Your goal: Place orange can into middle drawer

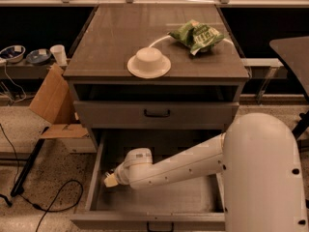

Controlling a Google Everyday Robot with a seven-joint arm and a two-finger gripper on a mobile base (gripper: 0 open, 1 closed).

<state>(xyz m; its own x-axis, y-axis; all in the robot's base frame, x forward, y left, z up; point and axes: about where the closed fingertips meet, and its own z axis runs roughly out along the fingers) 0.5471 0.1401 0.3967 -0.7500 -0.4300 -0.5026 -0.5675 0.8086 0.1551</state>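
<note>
Reaching low into the cabinet, the robot's white arm [183,161] slants down from its bulky shoulder; the grey cabinet [111,42] stands above and behind the jaws; the middle drawer [183,199] is pulled wide open around them, its left wall just beside them and its bare floor stretching away to the far side; the shallower drawer front [120,114] above them is closed; the white bowl [148,62] and the green snack bag [195,34] sit on the top, well above and apart from the jaws; the gripper [110,181] hangs low inside the drawer, at its left end.

No orange can lies loose on the drawer floor, nor is one to be seen at the gripper's tip, where only a pale stub shows; the jaws clasp nothing, though how far they stand open I cannot tell.
</note>
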